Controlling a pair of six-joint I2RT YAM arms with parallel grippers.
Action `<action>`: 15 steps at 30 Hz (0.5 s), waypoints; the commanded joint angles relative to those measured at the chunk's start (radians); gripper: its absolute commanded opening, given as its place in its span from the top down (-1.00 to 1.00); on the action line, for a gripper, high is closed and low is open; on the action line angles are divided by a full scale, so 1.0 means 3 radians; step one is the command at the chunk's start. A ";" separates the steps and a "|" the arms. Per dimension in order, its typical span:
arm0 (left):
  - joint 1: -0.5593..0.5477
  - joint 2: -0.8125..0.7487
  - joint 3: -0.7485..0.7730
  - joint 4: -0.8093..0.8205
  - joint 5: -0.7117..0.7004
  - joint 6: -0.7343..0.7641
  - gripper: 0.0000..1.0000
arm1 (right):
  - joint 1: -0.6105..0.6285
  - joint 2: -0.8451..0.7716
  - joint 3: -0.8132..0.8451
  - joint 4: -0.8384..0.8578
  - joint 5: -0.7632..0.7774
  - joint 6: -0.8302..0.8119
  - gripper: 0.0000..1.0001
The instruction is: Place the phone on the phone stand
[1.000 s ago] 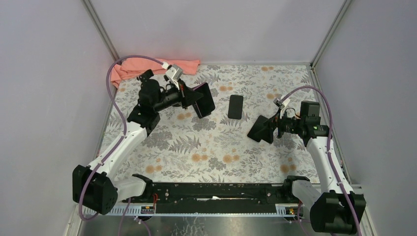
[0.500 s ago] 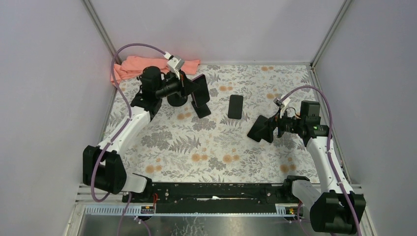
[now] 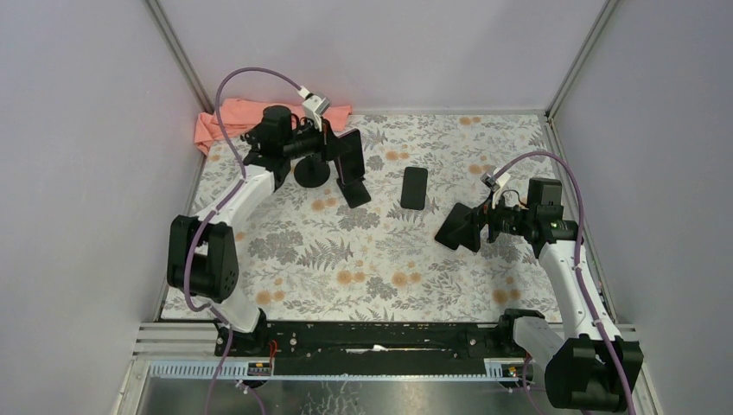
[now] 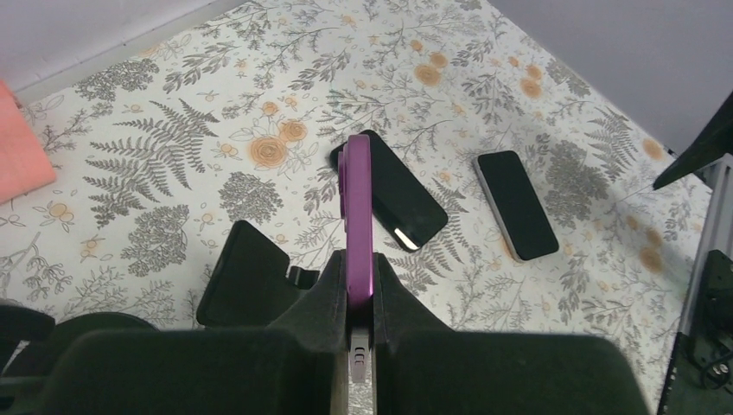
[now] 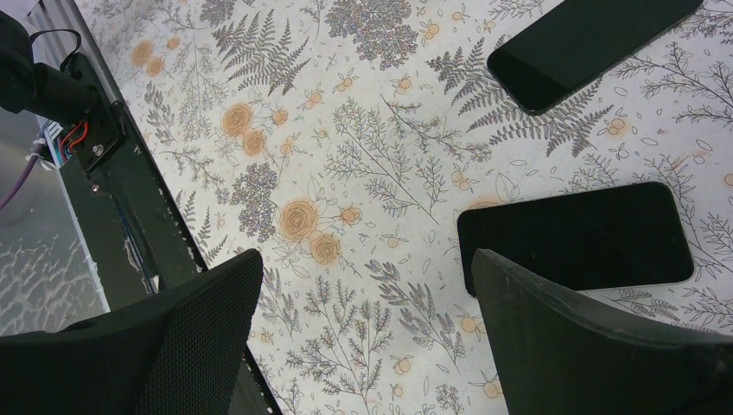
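As the left gripper (image 3: 334,154), clamped on the purple phone (image 3: 350,156), has swung back toward eleven o'clock, the phone now hangs just beside the phone stand (image 3: 311,173), seemingly ready for lowering. The right gripper (image 3: 458,228) waits wide open at three o'clock.

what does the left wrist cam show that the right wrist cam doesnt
Only left wrist: the purple phone clamped edge-on in the left claw, the phone stand, a corner of pink cloth. Only right wrist: the right claw open over the floral mat, and the base rail. Both: a dark phone and a second dark phone lying flat on the floral mat.
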 commanded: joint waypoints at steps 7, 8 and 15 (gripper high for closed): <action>0.0030 0.0463 0.0499 -0.0073 -0.0036 0.0346 1.00 | -0.0013 0.0011 -0.0012 0.0066 0.0019 -0.0013 -0.98; 0.0035 0.0517 0.0541 -0.0093 -0.0026 0.0350 1.00 | -0.0013 0.0012 -0.0011 0.0068 0.0018 -0.0013 -0.98; 0.0093 0.0744 0.0698 -0.0160 0.0064 0.0350 1.00 | -0.0011 0.0017 -0.0013 0.0068 0.0014 -0.0018 -0.98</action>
